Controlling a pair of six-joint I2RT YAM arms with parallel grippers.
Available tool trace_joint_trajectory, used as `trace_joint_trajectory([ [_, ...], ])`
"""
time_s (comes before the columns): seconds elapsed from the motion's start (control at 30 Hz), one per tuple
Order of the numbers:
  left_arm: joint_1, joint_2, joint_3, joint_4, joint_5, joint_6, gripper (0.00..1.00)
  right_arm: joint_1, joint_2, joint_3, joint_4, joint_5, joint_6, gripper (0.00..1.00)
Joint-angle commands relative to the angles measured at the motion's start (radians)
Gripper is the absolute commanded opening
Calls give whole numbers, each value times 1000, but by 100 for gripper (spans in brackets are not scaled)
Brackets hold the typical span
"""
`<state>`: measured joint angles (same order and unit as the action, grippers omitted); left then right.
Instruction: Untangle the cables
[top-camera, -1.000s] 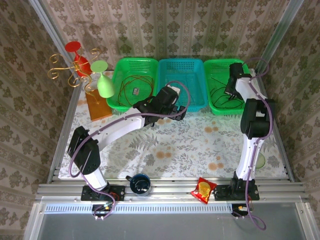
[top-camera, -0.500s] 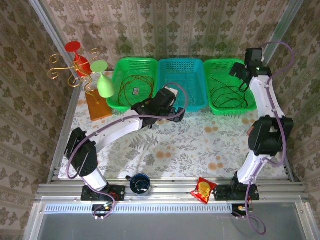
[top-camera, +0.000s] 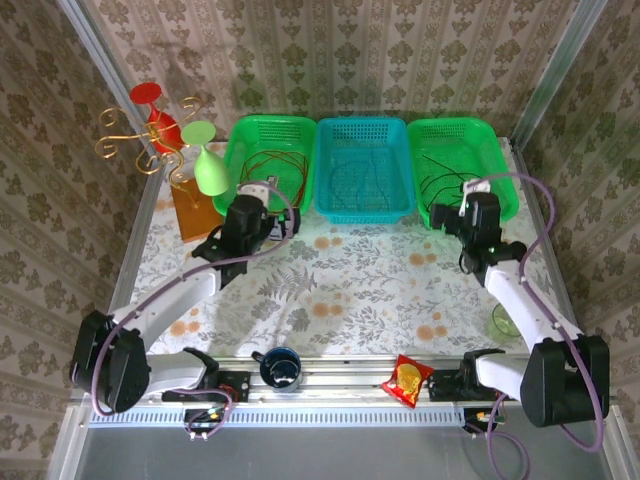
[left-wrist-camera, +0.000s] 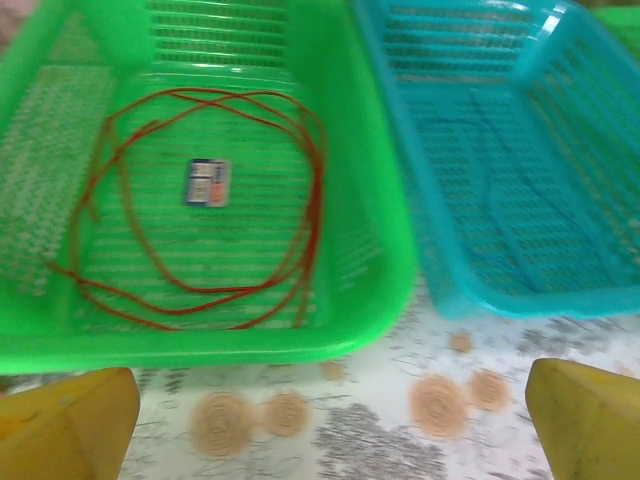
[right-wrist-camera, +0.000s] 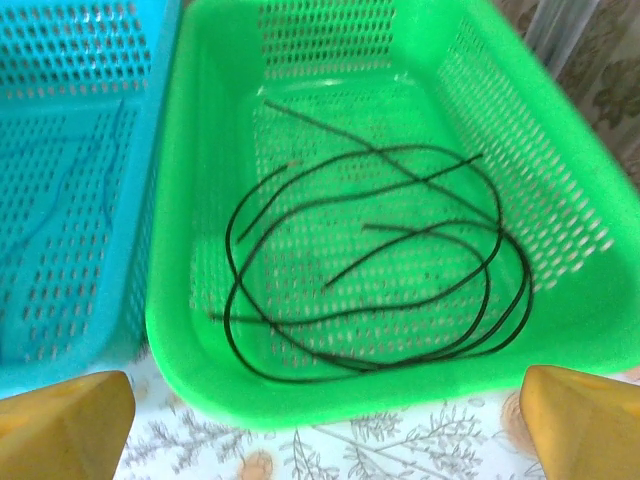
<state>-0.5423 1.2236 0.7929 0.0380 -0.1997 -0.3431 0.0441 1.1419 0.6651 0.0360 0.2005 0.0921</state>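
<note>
A red cable (left-wrist-camera: 317, 200) lies looped in the left green basket (left-wrist-camera: 250, 345), beside a small label (left-wrist-camera: 208, 182). A dark blue cable (top-camera: 345, 178) rests in the blue basket (left-wrist-camera: 520, 300). A black cable (right-wrist-camera: 485, 290) lies coiled in the right green basket (right-wrist-camera: 300, 395). My left gripper (left-wrist-camera: 330, 430) hovers open over the tablecloth just in front of the left basket, nothing between its yellow fingers (left-wrist-camera: 70, 425). My right gripper (right-wrist-camera: 325, 425) is open and empty in front of the right basket. From above, the left gripper (top-camera: 262, 205) and right gripper (top-camera: 470, 205) both face the baskets.
A gold rack with a red glass (top-camera: 150, 110) and a green goblet (top-camera: 208, 170) stands at the back left by a wooden block (top-camera: 195, 215). A dark mug (top-camera: 281, 367) and a snack packet (top-camera: 408, 380) sit at the near edge. A green glass (top-camera: 505, 320) is at the right.
The right arm has drawn back out of its basket toward the near side. The right gripper has left the black cable in its basket and opened fully. The left arm swung left.
</note>
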Motion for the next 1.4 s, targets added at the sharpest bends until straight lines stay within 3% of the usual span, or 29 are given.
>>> trace_joint_trajectory([
  [0.0,60,-61,-72,180,-18,-5,100,0,-26,-120,256,-4,-1,100],
  [0.13,70,-133,-175,299,9,175,100,0,-14,-234,409,13,4,100],
  [0.3,78,-156,-232,331,-42,280,100,-1,84,-308,612,45,-54,100],
  [0.37,80,-159,-275,416,-82,309,100,-1,159,-315,699,53,-65,100],
  [0.43,79,-157,-347,553,-116,356,100,-4,187,-281,674,58,-41,100],
  [0.5,79,-154,-416,698,-114,455,100,-7,236,-316,806,44,-17,100],
  [0.67,173,-207,-436,619,-97,500,100,4,407,-424,1163,1,-52,100],
  [0.83,250,-236,-468,561,-69,533,100,11,381,-332,948,-39,-74,100],
  [0.97,308,-178,-508,622,-24,559,100,13,385,-308,909,-37,-75,100],
  [1.13,395,18,-541,845,76,552,100,4,387,-272,844,-44,-64,100],
  [1.23,413,150,-537,990,75,510,100,-2,387,-266,835,-44,-55,100],
  [1.37,412,260,-504,1021,72,514,100,-6,388,-265,829,-53,-54,100],
])
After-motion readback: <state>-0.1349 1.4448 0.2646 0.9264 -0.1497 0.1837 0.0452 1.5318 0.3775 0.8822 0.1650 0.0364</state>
